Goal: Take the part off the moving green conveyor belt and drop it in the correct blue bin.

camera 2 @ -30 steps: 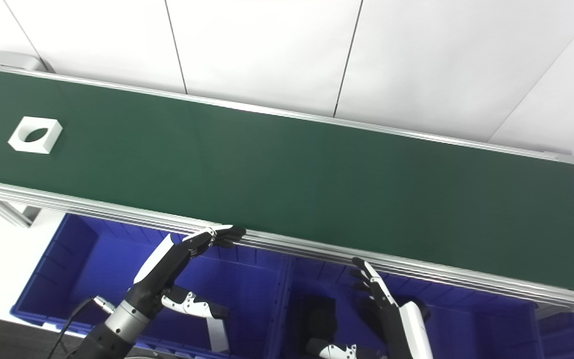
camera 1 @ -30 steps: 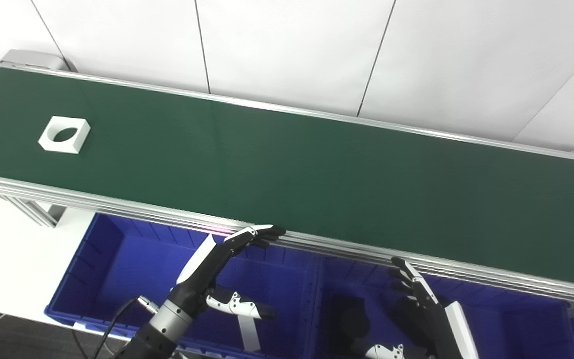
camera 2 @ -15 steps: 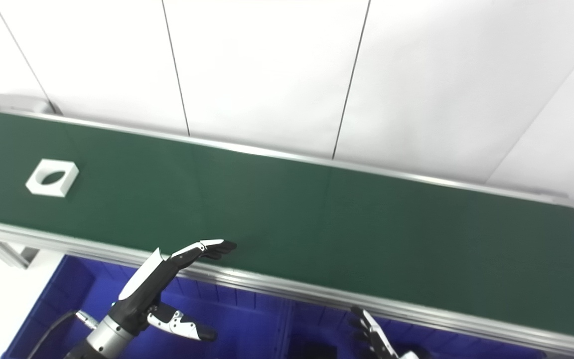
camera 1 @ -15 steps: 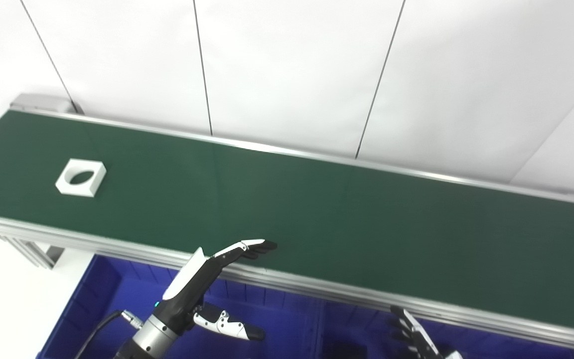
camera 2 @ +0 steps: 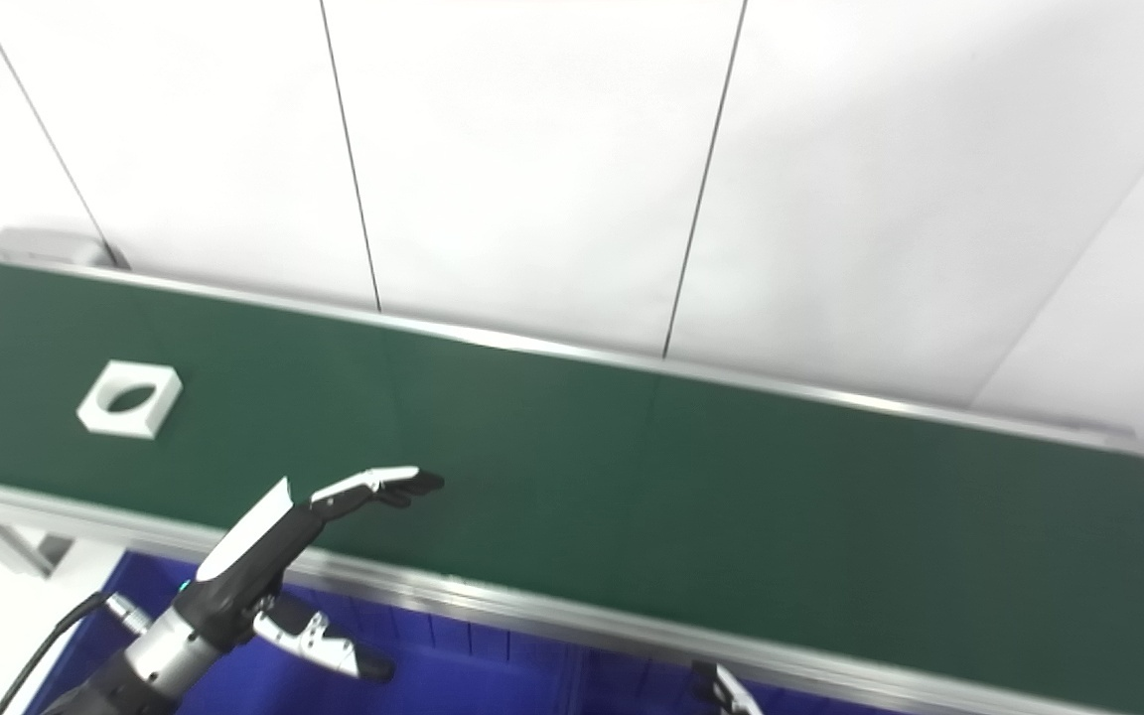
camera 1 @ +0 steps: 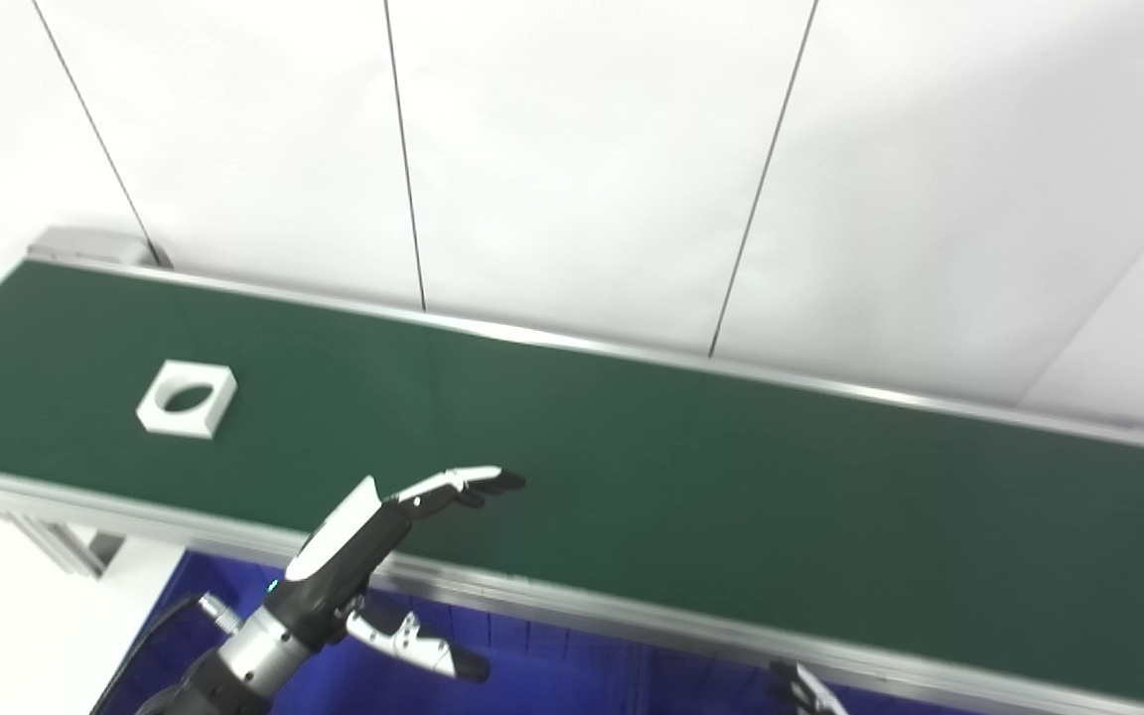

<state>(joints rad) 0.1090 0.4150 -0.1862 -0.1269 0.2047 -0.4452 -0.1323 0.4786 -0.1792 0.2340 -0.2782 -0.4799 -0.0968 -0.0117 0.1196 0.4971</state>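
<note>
While the white panelled wall (camera 1: 582, 149) fills the top of my view, the green conveyor belt (camera 1: 731, 477) runs below it, matt and flat inside a ribbed aluminium frame (camera 1: 632, 616). Under the belt's near edge a strip of the blue bin (camera 1: 552, 675), ribbed plastic, shows. My left hand (camera 1: 373, 541) reaches over the belt's near edge, fingers (camera 1: 463, 482) straight and together, thumb spread below, holding nothing. Only the fingertips of my right hand (camera 1: 800, 690) show at the picture's bottom edge, so I cannot tell how it is set. The part (camera 1: 187, 399), a square white block with a round hole through it, lies flat near the belt's left end, well apart from my left hand. Since half a second ago my view has tilted upward, my left hand has stretched farther over the belt, and the part has ridden a little toward it.
</note>
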